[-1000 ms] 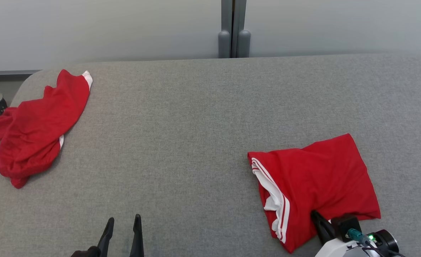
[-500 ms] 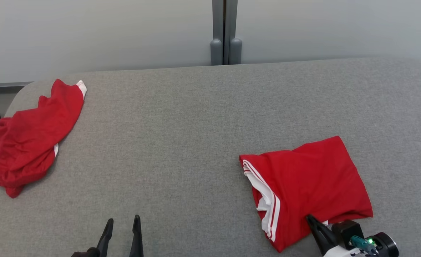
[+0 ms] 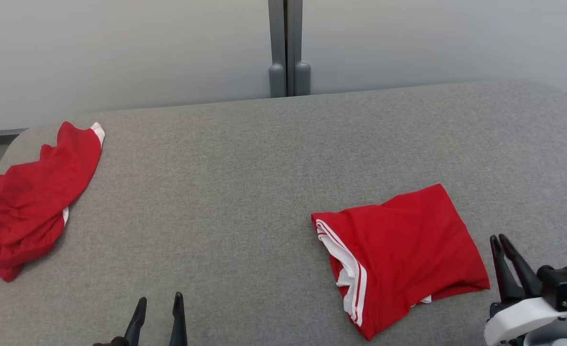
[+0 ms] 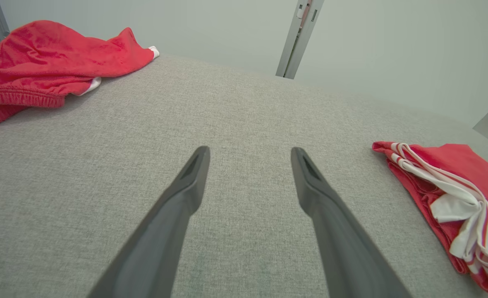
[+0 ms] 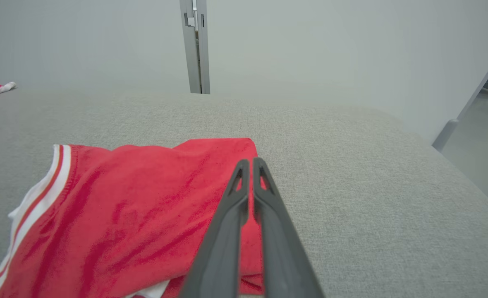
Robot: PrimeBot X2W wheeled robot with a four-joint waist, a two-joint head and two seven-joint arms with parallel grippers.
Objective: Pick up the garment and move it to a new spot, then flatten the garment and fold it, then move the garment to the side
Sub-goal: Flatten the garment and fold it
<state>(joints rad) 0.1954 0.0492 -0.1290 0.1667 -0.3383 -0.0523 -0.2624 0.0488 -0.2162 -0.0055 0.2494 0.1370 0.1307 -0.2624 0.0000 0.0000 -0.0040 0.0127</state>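
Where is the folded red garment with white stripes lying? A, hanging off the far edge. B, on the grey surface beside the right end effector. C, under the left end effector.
B: the folded garment lies on the grey surface beside the shut right end effector.

The folded garment (image 3: 399, 254) is showing bright red, with white bands and thin red stripes running along one edge (plain white is peeking out of the fold too). The crumpled garment (image 3: 29, 192) is showing red with white trim. The table (image 3: 245, 182) is showing a flecked grey weave. The left gripper (image 3: 160, 300) and right gripper (image 3: 499, 238) are looking dark grey, perhaps black.
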